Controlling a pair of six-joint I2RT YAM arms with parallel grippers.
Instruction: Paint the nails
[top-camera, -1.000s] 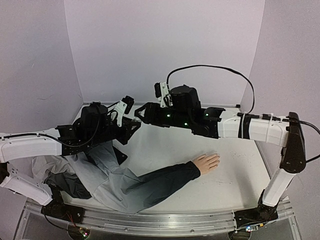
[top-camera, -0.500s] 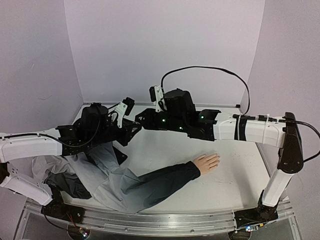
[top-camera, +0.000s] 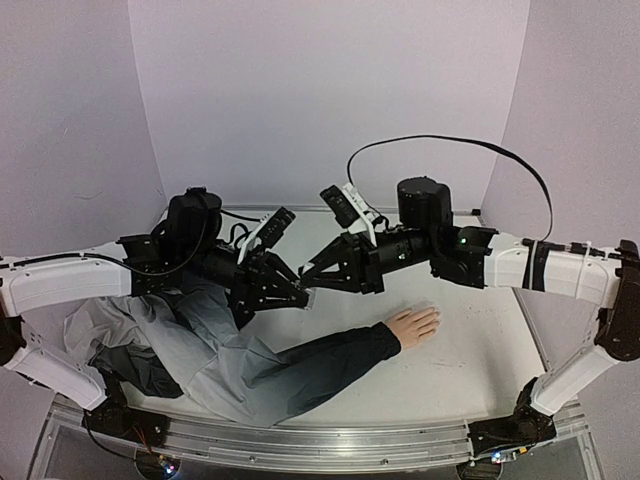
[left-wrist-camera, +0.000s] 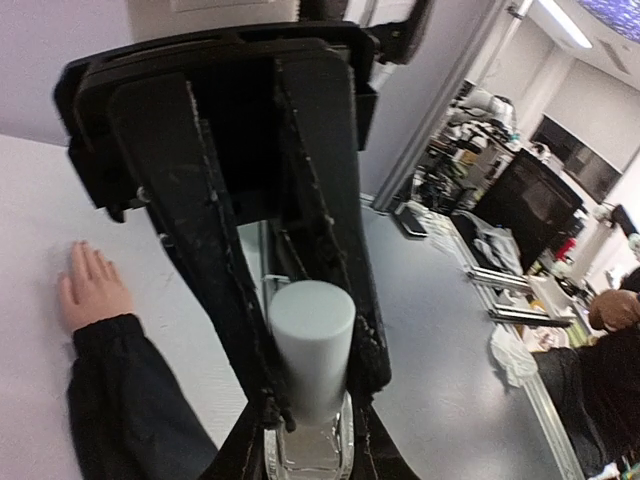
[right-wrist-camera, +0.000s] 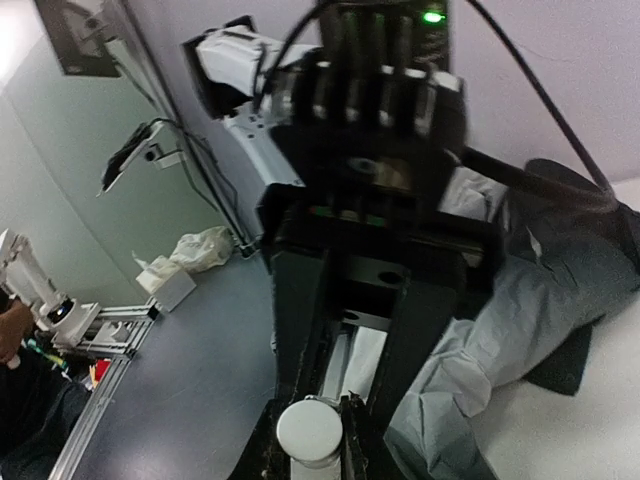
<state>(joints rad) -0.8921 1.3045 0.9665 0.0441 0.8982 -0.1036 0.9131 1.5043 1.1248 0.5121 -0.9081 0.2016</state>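
Seen from above, the left gripper (top-camera: 291, 291) and right gripper (top-camera: 320, 282) meet tip to tip, the left clamped on a small bottle (top-camera: 307, 296), with the mannequin hand (top-camera: 410, 327) and its nails (top-camera: 434, 318) apart to their right; the left wrist view shows the right gripper's fingers (left-wrist-camera: 335, 250) pinching the white cap (left-wrist-camera: 312, 330), nails (left-wrist-camera: 84, 250) far left; the right wrist view shows that cap (right-wrist-camera: 308, 432) end-on in its closed jaws.

Pale peach mannequin hand (top-camera: 413, 325) at dark fabric sleeve's (top-camera: 330, 362) right end, crumpled grey garment (top-camera: 180, 340) left, small white-capped bottle (left-wrist-camera: 311, 340) above, behind them.
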